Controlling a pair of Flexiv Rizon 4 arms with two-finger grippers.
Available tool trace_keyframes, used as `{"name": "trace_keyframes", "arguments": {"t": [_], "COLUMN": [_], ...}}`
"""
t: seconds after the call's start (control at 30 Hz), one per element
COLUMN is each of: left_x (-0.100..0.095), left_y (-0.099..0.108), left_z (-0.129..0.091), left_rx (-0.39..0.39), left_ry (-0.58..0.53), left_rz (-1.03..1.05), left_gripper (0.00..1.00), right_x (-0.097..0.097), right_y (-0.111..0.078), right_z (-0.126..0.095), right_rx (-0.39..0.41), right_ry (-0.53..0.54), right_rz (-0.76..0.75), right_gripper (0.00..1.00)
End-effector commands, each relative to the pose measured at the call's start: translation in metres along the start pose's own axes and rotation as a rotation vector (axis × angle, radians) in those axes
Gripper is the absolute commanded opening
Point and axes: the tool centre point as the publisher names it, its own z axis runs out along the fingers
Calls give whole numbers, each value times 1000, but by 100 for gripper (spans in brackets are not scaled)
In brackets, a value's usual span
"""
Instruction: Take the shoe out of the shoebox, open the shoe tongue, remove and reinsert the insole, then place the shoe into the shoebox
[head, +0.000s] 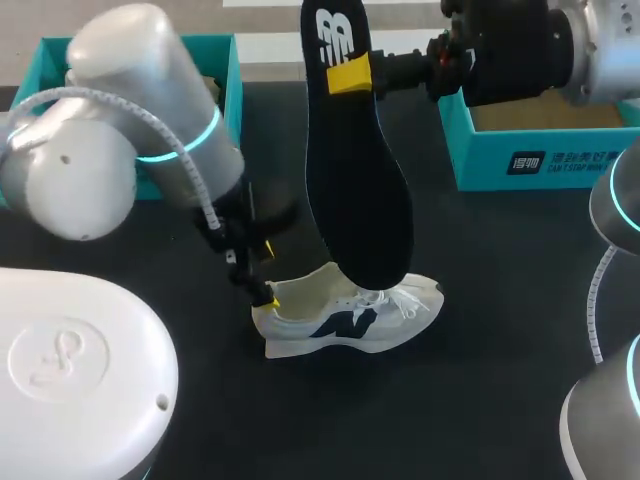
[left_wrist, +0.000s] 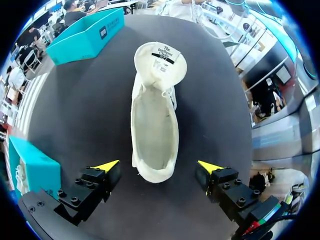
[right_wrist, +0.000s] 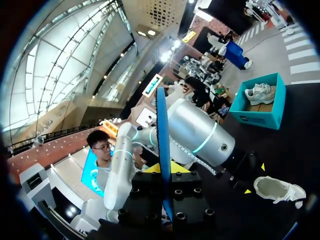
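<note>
Holding insole upright, right hand hovers; spread left hand seemingly straddles shoe.

Head camera sits high behind the arms, looking down on the table, with the shoe near centre. Left wrist camera looks straight down, close over that shoe; right wrist camera, raised, sights edge-on along the insole, the shoe small beyond. All 3 views share the shoe.

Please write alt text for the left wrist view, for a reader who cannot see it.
A white shoe rests upright on the dark table, its tongue folded open, its heel between the open fingers of the left end effector, untouched. A teal shoebox lies beyond the toe.
</note>
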Motion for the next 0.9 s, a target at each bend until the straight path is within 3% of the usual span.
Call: {"name": "trace_keyframes", "arguments": {"t": [0.03, 0.7, 0.9], "left_x": [0, -9, -30], "left_y": [-7, -9, -27], "left_z": [5, 16, 32], "left_rx": [-110, -114, -125], "left_ry": [-19, -32, -40], "left_rz": [26, 27, 9], "left_gripper": [100, 100, 100], "right_x": [0, 0, 0], "right_y": [1, 1, 1], "right_z": [4, 4, 4], "right_rx": [1, 1, 1], "right_ry": [-4, -4, -4], "right_rz": [2, 2, 2], "right_gripper": [0, 0, 0]}}
